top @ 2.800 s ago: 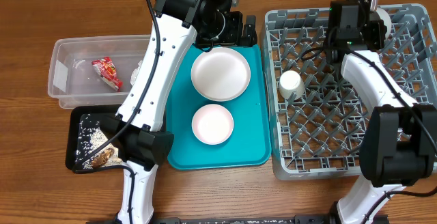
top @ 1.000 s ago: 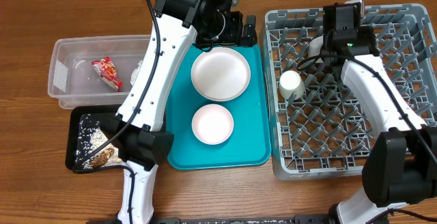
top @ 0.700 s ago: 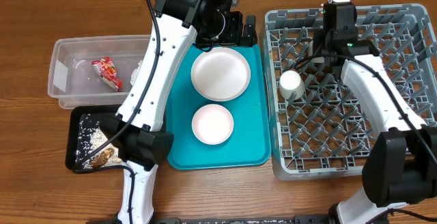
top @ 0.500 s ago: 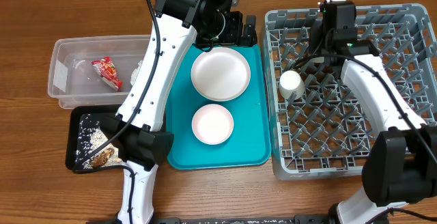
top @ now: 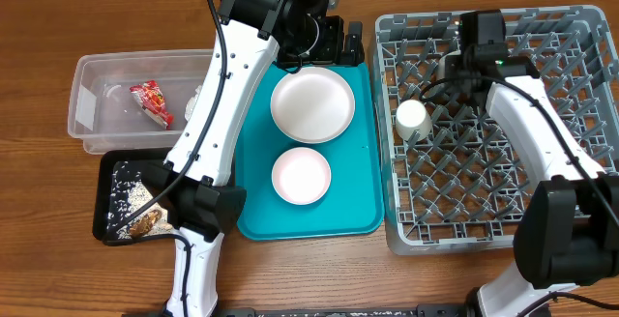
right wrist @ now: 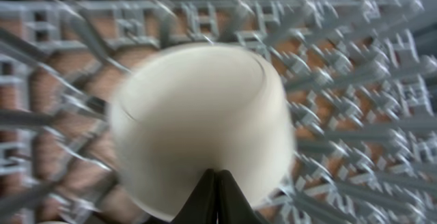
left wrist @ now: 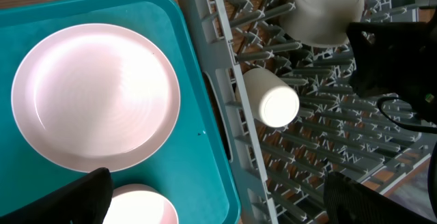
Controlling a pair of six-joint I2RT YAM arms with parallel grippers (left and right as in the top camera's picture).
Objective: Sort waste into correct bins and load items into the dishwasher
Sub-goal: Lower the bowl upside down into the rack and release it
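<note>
The grey dishwasher rack [top: 493, 162] holds a white cup [top: 413, 119] on its side and a white bowl [left wrist: 328, 9] tipped among the pegs near the far left. My right gripper [right wrist: 217, 177] hovers just over that bowl [right wrist: 198, 108], fingers shut with nothing between them. My left gripper [left wrist: 222, 200] is open above the teal tray's right edge. On the tray are the large plate [top: 311, 105] and a small bowl [top: 301, 175]. The red wrapper [top: 152, 102] lies in the clear tub [top: 92, 114]. Rice scraps [top: 131, 196] sit in the black tray [top: 104, 222].
The teal serving tray [top: 353, 216] lies between the bins and the rack. The left arm [top: 218, 95] stretches over the tub's right end and hides part of it. The right arm [top: 542, 133] crosses the rack's right half. Bare wood table surrounds everything.
My right gripper's fingers have closed fully and its wrist has shifted slightly over the rack's far left. The bowl stays among the pegs. The left arm has not moved.
</note>
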